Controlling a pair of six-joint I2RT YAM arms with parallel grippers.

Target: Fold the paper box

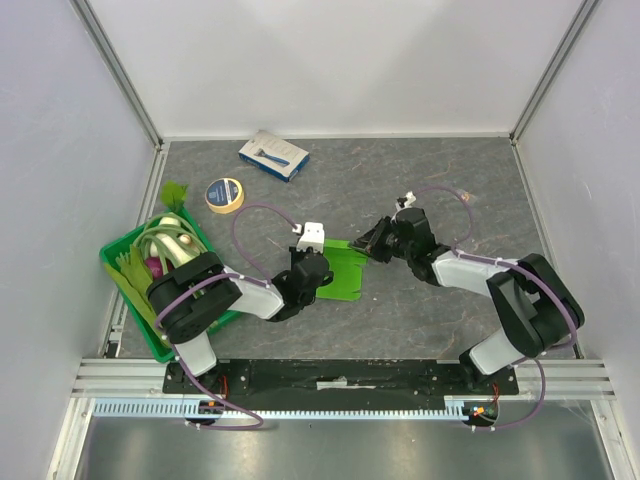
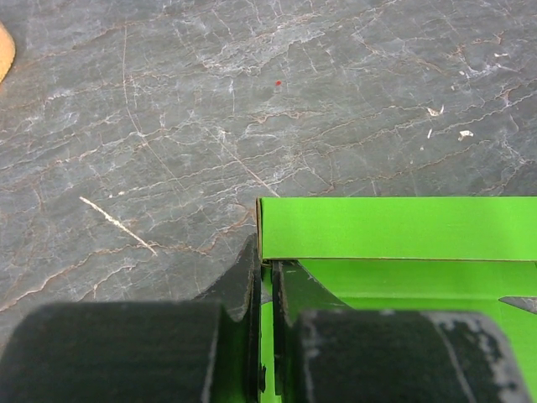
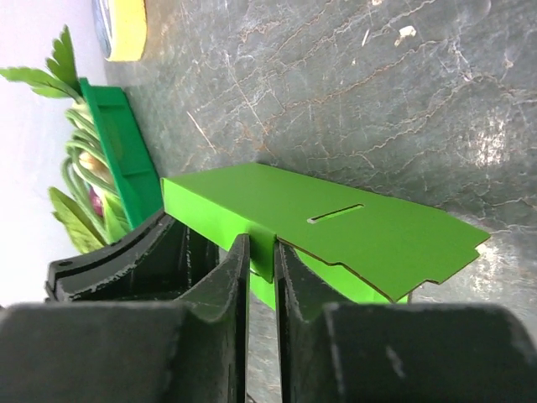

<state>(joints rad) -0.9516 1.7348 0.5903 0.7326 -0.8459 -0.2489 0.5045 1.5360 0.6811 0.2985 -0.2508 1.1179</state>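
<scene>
The paper box (image 1: 345,270) is a lime-green card lying partly folded at mid-table between both arms. My left gripper (image 1: 324,274) is at its left edge. In the left wrist view that gripper (image 2: 267,264) is shut on a thin upright wall of the paper box (image 2: 394,227), beside a folded strip. My right gripper (image 1: 368,248) meets the card's far right corner. The right wrist view shows that gripper (image 3: 262,252) pinching a small hanging tab under a raised slotted panel of the paper box (image 3: 277,201), with both fingers against the tab.
A dark green crate (image 1: 118,262) of vegetables stands at the left edge, also seen as the crate (image 3: 117,143) in the right wrist view. A yellow tape roll (image 1: 224,194) and a blue-and-white carton (image 1: 273,155) lie at the back. White walls enclose the table.
</scene>
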